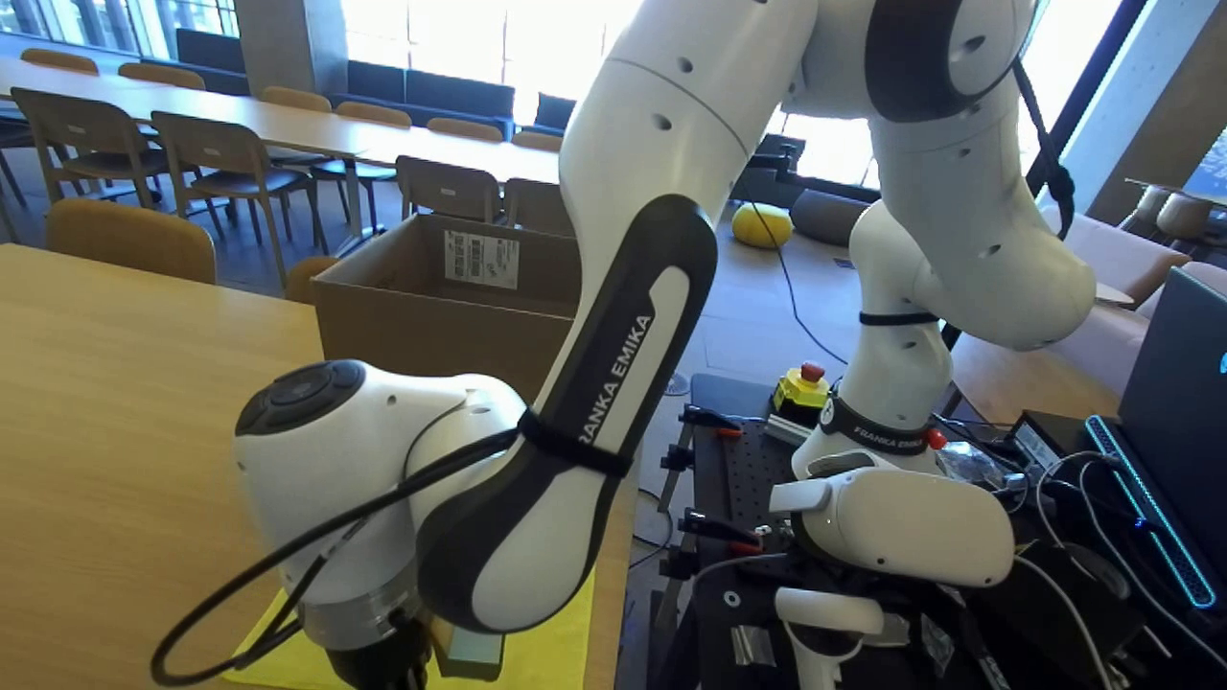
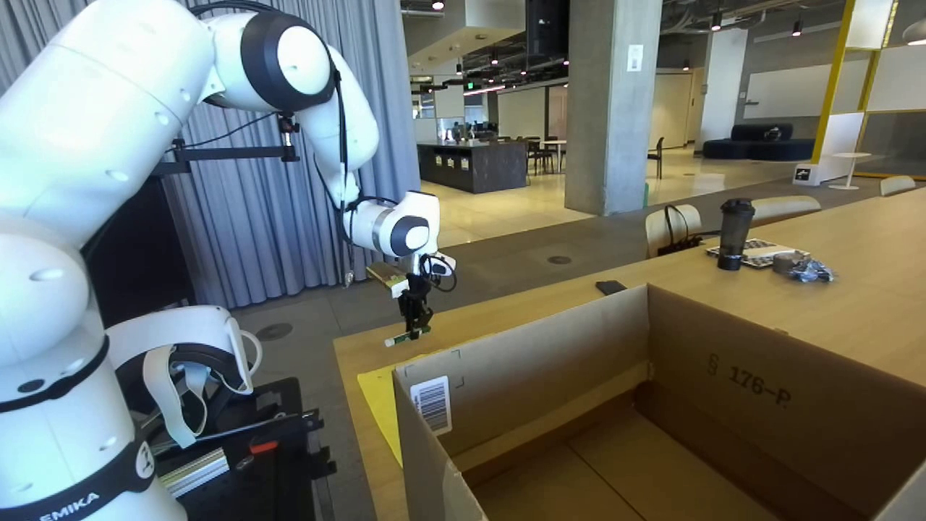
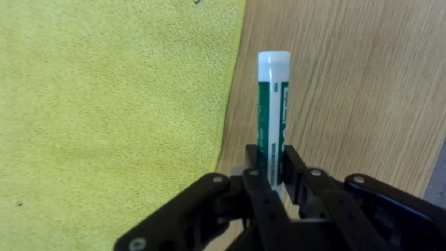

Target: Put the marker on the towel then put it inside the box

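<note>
The hand (image 3: 271, 158) was closed to a narrow gap, clamped on the green-and-white dry-erase marker (image 3: 274, 104); in the wrist view the marker showed against the wooden surface (image 3: 348, 104), just beside the edge of the yellow towel (image 3: 111, 104); the open-topped cardboard box (image 2: 521, 383) stood on the same surface, a white barcode label (image 2: 431, 405) on its inner wall.

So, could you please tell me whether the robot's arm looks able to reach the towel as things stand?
Probably yes: in the wrist view the end effector holds the marker just beside the towel, and nothing visible there stands between marker and towel.
</note>
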